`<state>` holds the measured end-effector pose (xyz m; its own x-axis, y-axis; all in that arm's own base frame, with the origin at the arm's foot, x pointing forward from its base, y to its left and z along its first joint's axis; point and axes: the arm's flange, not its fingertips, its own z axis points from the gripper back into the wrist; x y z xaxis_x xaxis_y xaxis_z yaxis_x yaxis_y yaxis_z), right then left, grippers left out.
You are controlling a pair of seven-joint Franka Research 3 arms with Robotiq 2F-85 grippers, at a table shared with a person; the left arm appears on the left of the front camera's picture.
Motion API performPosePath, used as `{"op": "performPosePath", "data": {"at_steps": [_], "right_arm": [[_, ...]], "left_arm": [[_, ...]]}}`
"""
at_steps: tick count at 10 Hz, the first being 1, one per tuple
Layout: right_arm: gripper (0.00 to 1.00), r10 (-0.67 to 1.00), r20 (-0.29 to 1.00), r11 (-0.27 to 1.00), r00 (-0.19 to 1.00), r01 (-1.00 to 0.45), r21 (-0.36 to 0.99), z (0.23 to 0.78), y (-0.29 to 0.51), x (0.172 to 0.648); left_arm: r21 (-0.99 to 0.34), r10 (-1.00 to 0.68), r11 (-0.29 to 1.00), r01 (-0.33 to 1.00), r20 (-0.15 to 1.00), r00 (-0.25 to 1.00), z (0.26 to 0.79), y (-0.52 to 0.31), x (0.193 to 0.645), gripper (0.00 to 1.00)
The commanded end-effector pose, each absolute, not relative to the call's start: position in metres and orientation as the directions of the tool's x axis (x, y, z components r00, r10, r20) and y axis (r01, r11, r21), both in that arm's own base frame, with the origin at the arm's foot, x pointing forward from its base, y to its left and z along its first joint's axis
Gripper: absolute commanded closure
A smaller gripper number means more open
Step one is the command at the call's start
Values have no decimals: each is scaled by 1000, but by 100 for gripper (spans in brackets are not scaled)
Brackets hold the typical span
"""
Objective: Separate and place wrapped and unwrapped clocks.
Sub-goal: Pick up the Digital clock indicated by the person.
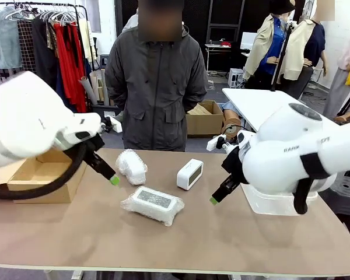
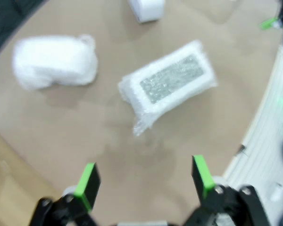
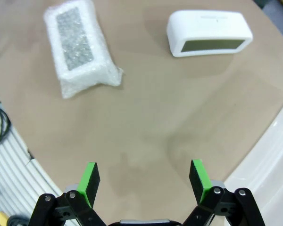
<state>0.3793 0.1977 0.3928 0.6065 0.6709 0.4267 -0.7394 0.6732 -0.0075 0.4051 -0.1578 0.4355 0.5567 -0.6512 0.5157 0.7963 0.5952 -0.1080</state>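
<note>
Three clocks lie mid-table. A rounder clock in crinkly clear wrap (image 1: 132,166) (image 2: 54,61) is at the back left. A flat rectangular wrapped clock (image 1: 153,204) (image 2: 172,82) (image 3: 78,44) lies nearer me. The bare white clock (image 1: 189,174) (image 2: 147,8) (image 3: 208,33) stands to the right of the round bundle. My left gripper (image 1: 112,179) (image 2: 145,173) hovers open just left of the round bundle, holding nothing. My right gripper (image 1: 214,199) (image 3: 144,176) hangs open and holding nothing to the right of the flat bundle, in front of the bare clock.
An open cardboard box (image 1: 41,175) sits at the table's left edge. A white bin (image 1: 268,205) (image 3: 269,155) stands at the right under my right arm. A person in a grey jacket (image 1: 156,87) stands at the far side.
</note>
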Motion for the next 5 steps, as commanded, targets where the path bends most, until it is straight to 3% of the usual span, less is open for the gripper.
{"op": "performPosePath", "data": {"at_steps": [1, 5], "right_arm": [[0, 710, 446, 603, 545, -798, 17, 417, 180, 396], [0, 793, 517, 365, 323, -931, 23, 465, 158, 401]], "left_arm": [[-132, -722, 456, 880, 524, 452, 440, -136, 430, 0], [23, -789, 176, 984, 601, 127, 458, -121, 449, 0]]}}
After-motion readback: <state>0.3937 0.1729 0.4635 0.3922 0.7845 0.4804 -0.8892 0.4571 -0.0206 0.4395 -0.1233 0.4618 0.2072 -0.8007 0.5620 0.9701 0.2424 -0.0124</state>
